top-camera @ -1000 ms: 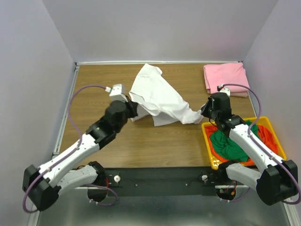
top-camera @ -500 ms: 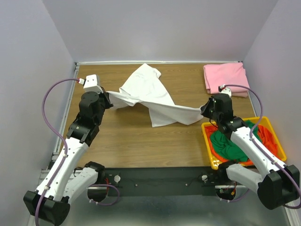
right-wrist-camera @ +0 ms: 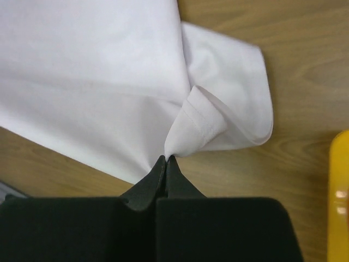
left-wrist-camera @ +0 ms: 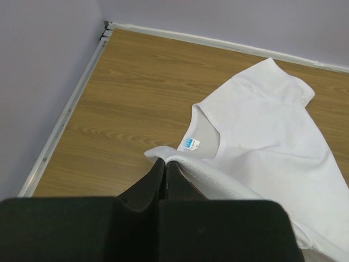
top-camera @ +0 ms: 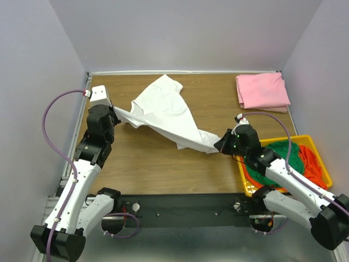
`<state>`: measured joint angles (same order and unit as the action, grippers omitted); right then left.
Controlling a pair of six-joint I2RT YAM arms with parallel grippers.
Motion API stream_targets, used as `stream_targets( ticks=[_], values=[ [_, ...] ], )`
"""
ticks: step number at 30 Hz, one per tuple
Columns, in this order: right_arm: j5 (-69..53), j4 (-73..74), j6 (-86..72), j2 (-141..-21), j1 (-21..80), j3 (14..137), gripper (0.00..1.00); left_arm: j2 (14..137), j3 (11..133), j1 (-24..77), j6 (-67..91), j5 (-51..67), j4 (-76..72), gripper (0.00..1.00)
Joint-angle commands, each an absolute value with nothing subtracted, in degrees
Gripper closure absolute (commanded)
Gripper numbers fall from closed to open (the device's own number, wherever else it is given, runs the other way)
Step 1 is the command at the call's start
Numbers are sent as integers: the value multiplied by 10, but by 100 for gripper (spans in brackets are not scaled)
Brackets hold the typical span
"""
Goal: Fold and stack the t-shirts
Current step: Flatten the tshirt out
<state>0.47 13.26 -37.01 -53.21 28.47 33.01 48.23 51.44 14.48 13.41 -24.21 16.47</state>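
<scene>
The white t-shirt (top-camera: 166,109) is stretched across the wooden table (top-camera: 163,164) between both arms. My left gripper (top-camera: 116,112) is shut on its edge by the collar (left-wrist-camera: 188,155), near the blue neck label. My right gripper (top-camera: 220,145) is shut on a hem fold (right-wrist-camera: 196,123) at the shirt's near right end. The pink t-shirt (top-camera: 262,91) lies folded at the far right corner. The green t-shirt (top-camera: 278,161) and the orange t-shirt (top-camera: 315,158) lie in the yellow basket (top-camera: 245,188).
The yellow basket stands at the near right, just right of my right gripper. A metal rail (top-camera: 76,125) runs along the table's left edge. Purple walls close in the left, far and right sides.
My right gripper has pulled the shirt's hem toward the near left, away from the basket. My left gripper has moved a little further left and back with its end.
</scene>
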Motion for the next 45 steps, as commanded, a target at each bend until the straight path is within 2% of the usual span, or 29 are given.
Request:
stream_targets(
  ticks=[1,3,5,6,7,8,9,11,16,24,30,33,37,41,45],
  values=[
    [25,165,-440,-509,354,286,100,474,498,129,114,-276,168,100],
    [39,182,-460,-479,374,270,97,473,496,125,113,-272,167,100],
    [48,209,-475,-459,383,255,86,472,495,119,113,-268,164,100],
    [56,237,-479,-448,384,251,78,471,494,117,113,-266,163,100],
    [72,260,-482,-426,384,250,56,470,492,113,113,-259,162,100],
    [80,268,-483,-418,384,244,46,470,491,112,113,-256,161,100],
    [90,273,-483,-411,384,242,31,470,490,110,113,-251,159,100],
    [115,279,-485,-409,384,237,25,472,489,108,111,-239,157,100],
    [125,258,-497,-483,384,236,25,471,483,107,107,-222,154,100],
    [55,180,-508,-505,404,218,36,477,477,107,102,-186,143,100],
    [92,180,-574,-477,504,228,41,483,476,107,102,-176,142,100],
    [140,157,-603,-539,605,250,41,485,475,107,102,-167,141,100],
    [194,156,-625,-649,677,308,41,487,475,107,100,-171,141,100],
    [221,156,-630,-727,719,355,41,487,474,107,98,-172,141,100],
    [222,157,-636,-751,729,369,41,486,474,107,97,-173,142,100]
  ],
)
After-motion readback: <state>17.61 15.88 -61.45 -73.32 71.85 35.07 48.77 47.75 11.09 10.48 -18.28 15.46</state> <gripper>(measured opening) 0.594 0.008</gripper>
